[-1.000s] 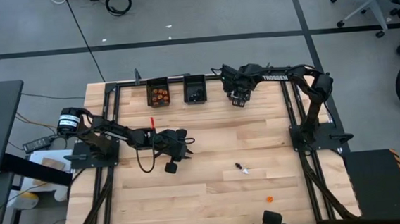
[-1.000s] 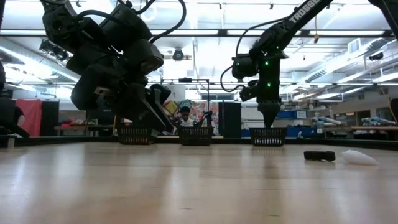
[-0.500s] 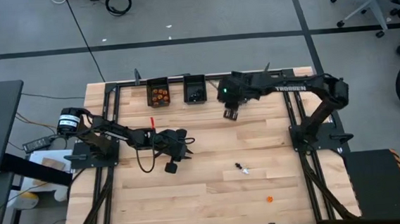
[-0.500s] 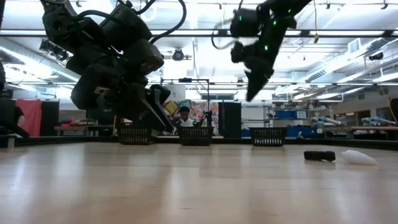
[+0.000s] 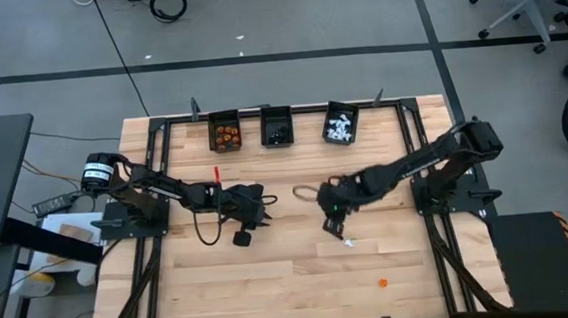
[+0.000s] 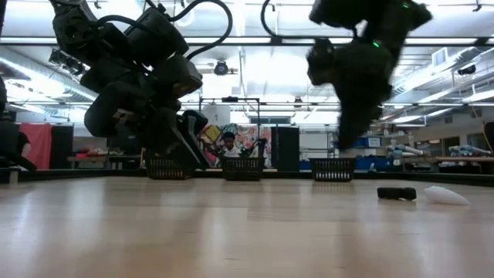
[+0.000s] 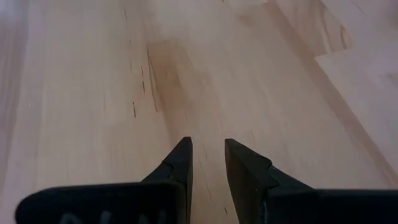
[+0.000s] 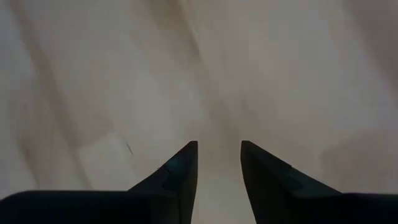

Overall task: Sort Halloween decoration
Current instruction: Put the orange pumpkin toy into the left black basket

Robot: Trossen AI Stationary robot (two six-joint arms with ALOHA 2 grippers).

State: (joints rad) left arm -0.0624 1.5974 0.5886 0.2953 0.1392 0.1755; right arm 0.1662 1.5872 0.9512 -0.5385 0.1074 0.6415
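The Halloween decoration shows as a tiny black trinket (image 5: 342, 236) (image 6: 397, 193) and a white one (image 5: 350, 243) (image 6: 446, 196) lying side by side on the wood. An orange trinket (image 5: 382, 282) lies nearer the near edge. More pieces fill the three black bins: orange (image 5: 225, 134), black (image 5: 277, 129), white (image 5: 341, 125). My right gripper (image 5: 333, 219) (image 8: 217, 152) hangs open just on the far side of the black and white pair, over bare wood. My left gripper (image 5: 259, 209) (image 7: 207, 152) waits open at mid-table, left of it.
The three bins stand in a row along the far edge of the table (image 5: 302, 268). A small red object (image 5: 216, 172) lies near the left arm. A dark cable loop (image 5: 304, 193) curves beside the right arm. Bare wood stretches toward the near edge.
My right gripper has swung from above the far-right bin toward the near edge and left, moving level to mid-table beside the black and white trinkets. The bin with white pieces, covered before, now shows.
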